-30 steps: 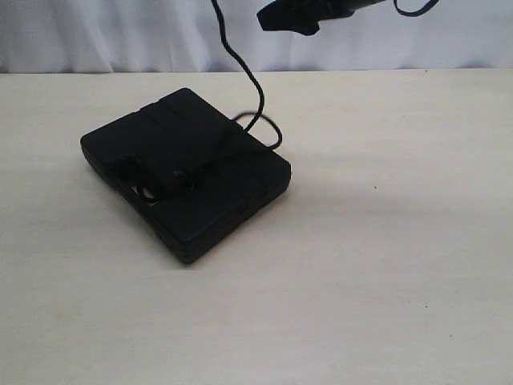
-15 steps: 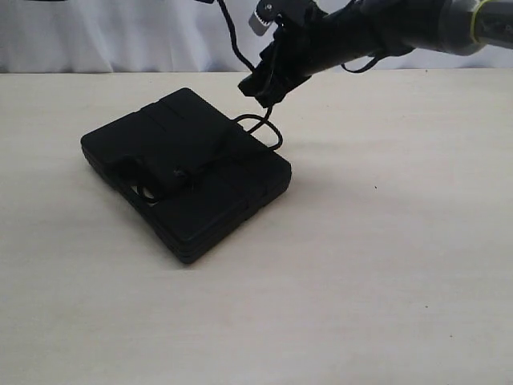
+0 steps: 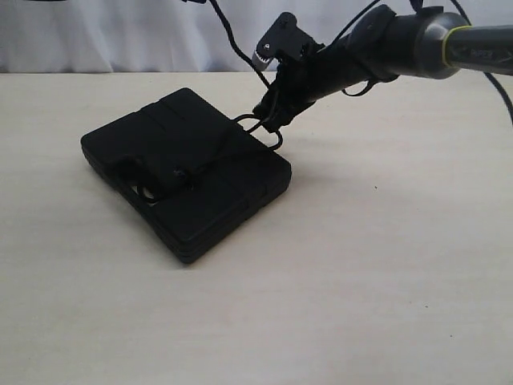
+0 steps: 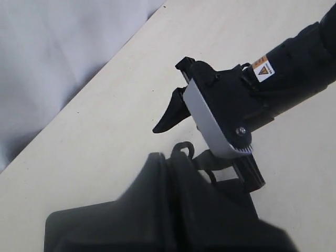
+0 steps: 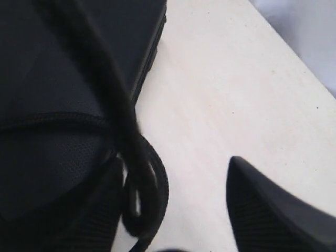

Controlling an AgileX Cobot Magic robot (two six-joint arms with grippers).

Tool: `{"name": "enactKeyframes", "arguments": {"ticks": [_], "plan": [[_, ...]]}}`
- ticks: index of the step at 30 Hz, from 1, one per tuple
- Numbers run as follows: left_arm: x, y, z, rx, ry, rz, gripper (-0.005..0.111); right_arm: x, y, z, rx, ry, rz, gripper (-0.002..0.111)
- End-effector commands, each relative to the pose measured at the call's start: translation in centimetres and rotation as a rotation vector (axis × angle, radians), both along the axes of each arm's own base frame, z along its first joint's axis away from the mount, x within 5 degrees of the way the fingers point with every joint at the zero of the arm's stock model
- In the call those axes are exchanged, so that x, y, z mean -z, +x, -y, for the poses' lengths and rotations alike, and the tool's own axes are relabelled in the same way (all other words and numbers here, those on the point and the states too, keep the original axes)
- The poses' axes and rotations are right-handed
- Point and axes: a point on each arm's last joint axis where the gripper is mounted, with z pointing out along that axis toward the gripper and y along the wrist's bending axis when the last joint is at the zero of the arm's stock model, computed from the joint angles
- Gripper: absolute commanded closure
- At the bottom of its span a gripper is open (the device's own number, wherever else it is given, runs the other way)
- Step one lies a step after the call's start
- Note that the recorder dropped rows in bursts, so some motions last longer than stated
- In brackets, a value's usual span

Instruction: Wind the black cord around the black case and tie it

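Note:
The black case (image 3: 184,172) lies flat on the table, left of centre. The black cord (image 3: 240,60) rises from the case's far right edge to the top of the exterior view. A small loop (image 3: 271,138) of it lies at that edge, and a strand crosses the lid toward the handle slot (image 3: 148,186). My right gripper (image 3: 271,120) is open, with the loop (image 5: 157,184) between its fingers, close to one finger (image 5: 100,210). My left gripper (image 4: 176,173) fills the near part of the left wrist view, shut on the cord, with a short bight (image 4: 182,149) showing beyond it.
The case (image 5: 142,21) sits on a pale tabletop (image 3: 385,265), and a white curtain (image 3: 96,32) hangs behind the table. My right arm (image 3: 417,44) reaches in from the upper right, with its own smooth cables looping near it.
My right arm has swung down from the top edge to the cord loop at the case's far right edge. The case has not moved.

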Motion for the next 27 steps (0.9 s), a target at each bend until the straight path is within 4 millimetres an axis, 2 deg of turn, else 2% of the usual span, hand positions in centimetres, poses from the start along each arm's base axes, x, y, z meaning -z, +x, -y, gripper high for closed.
{"name": "enactKeyframes", "arguments": {"ticks": [1, 5, 6, 8, 10, 14, 18, 21, 27], "plan": [[-0.4, 0.0, 0.0, -0.010, -0.004, 0.021, 0.107, -0.1, 0.1, 0.1, 0.020, 0.000, 0.013, 0.077], [-0.5, 0.1, -0.1, -0.019, -0.003, 0.031, 0.107, 0.0, 0.0, 0.1, 0.029, 0.015, -0.010, 0.102], [-0.5, 0.1, -0.1, -0.019, -0.003, 0.031, 0.107, 0.0, 0.0, 0.0, 0.025, 0.016, -0.019, 0.104], [-0.5, 0.1, -0.1, -0.019, -0.003, 0.031, 0.105, 0.0, -0.2, -0.1, 0.013, 0.020, -0.040, 0.104], [-0.4, 0.1, -0.1, -0.018, 0.007, 0.032, 0.098, -0.3, -0.3, -0.1, 0.012, 0.034, -0.057, 0.104], [0.1, 0.1, -0.6, -0.030, 0.086, 0.017, 0.071, -2.0, -0.5, -0.3, 0.026, 0.077, -0.079, 0.104], [0.3, -0.3, -2.7, -0.137, 0.317, -0.014, 0.051, -3.9, -0.8, -0.1, 0.061, 0.103, -0.060, 0.104], [0.7, -0.8, -4.5, -0.277, 0.415, -0.130, 0.047, -4.9, -0.9, 0.0, 0.098, 0.118, -0.057, 0.104], [3.7, -2.0, -6.1, -0.341, 0.417, -0.485, 0.047, -7.0, -1.2, 0.9, 0.202, 0.164, -0.077, 0.104]]}}
